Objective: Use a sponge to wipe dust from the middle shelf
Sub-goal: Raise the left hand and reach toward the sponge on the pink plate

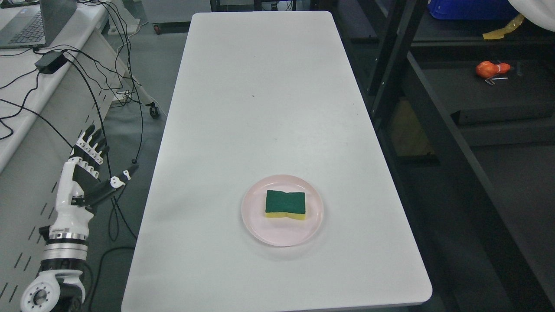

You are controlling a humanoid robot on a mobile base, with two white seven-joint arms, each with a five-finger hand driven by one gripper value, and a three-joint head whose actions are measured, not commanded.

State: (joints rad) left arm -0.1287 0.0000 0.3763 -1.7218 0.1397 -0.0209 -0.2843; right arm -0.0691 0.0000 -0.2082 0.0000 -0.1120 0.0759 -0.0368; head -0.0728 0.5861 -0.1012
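Sponge [285,203], green scour face up, yellow foam beneath, lies on pink plate [260,227], table [260,86] near end. Left hand [89,173] at 9 o'clock off table edge, fingers spread, empty. Sponge likely light, soft, compressible; pinch across narrow waist.

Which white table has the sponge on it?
The long white table in the middle, with the sponge on a pink plate. The left desk holds a laptop and cables.

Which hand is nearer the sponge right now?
Left. The left hand hangs open beside the table's left edge, off to the left of the sponge on the plate. The right hand is not in view.
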